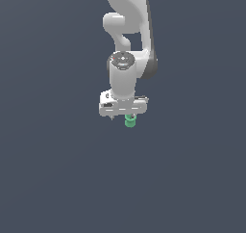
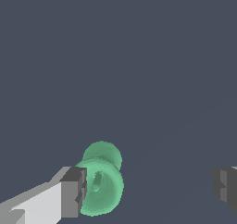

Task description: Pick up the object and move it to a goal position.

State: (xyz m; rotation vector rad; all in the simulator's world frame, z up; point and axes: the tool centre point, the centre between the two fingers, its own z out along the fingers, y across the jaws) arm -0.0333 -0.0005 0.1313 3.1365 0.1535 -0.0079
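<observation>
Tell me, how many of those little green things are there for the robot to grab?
1. The green cylinder sits just below the white gripper; in the wrist view it lies against one finger, with the other finger well apart. No others show in either view.

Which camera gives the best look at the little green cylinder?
The wrist view: the green cylinder looms large there, showing its wider rim and one finger beside it. The exterior view shows the cylinder only as a tiny green spot under the gripper.
</observation>
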